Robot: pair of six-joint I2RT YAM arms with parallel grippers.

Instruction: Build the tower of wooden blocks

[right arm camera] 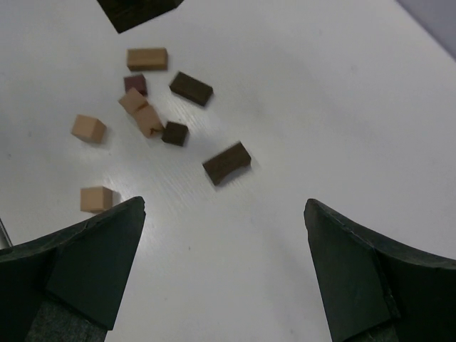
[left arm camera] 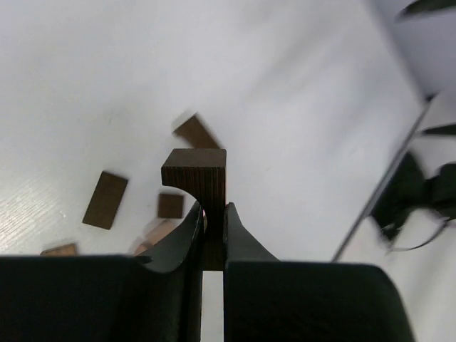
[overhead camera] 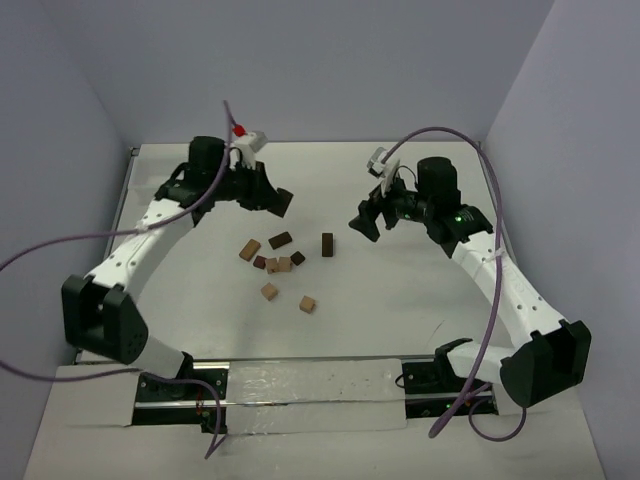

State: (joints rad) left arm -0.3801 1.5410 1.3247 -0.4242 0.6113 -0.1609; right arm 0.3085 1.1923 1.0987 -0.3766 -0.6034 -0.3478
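Note:
My left gripper [overhead camera: 283, 203] is shut on a dark brown wood block [left arm camera: 196, 174] with an arched notch, held off the table at the back left. Its fingers [left arm camera: 239, 228] pinch the block's lower part. Below it, several loose wood blocks lie scattered mid-table: a tan one [overhead camera: 249, 249], a dark one [overhead camera: 280, 240], a small cluster [overhead camera: 279, 263] and two tan cubes [overhead camera: 269, 291] [overhead camera: 308, 303]. A dark arched block [overhead camera: 327, 244] [right arm camera: 226, 162] lies nearest my right gripper [overhead camera: 365, 222] [right arm camera: 224, 214], which hovers open and empty right of the pile. No tower is in view.
A clear plastic container [overhead camera: 310, 385] lies along the near edge between the arm bases. Purple cables [overhead camera: 60, 245] loop off both arms. The white table [overhead camera: 400, 300] is boxed in by pale walls at the back and sides.

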